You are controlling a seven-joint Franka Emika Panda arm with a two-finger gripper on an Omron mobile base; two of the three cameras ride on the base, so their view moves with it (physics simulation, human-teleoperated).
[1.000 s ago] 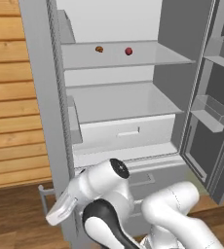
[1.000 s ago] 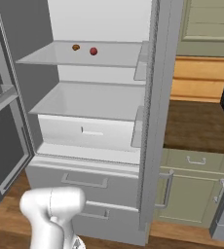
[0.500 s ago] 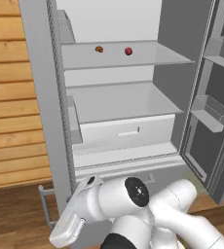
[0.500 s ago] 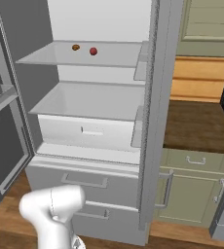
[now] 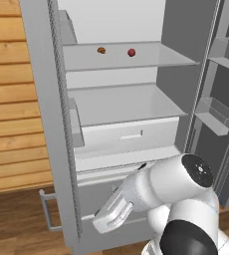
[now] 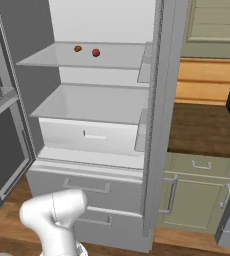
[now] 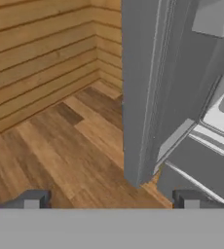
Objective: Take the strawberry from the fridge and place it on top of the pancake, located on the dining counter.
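A tall light-grey fridge point(image 5: 52, 124) stands open in a simulated kitchen, its doors swung out to both sides. On its upper pale shelf point(image 5: 151, 59) sits the strawberry point(image 5: 131, 52), a tiny red round fruit, resting well back on the shelf. Just beside it, a little apart, lies a tiny orange-brown item point(image 5: 101, 50) of the same size. From the right base view the strawberry point(image 6: 96, 52) and the orange-brown item point(image 6: 78, 49) sit on that same shelf, above an empty shelf and a white inner drawer point(image 6: 89, 135). Two grey bottom drawers point(image 6: 87, 187) with bar handles lie below. The white robot arm point(image 5: 161, 199) is bent low in front of the fridge, far beneath the fruit. In the hand view the gripper point(image 7: 109, 199) looks down at the wooden floor point(image 7: 50, 155) near the foot of the fridge's door edge; its jaws stand wide apart with nothing between them, though only the dark tips show at the bottom of that view. A wood-plank wall point(image 5: 14, 99) runs to the fridge's left.
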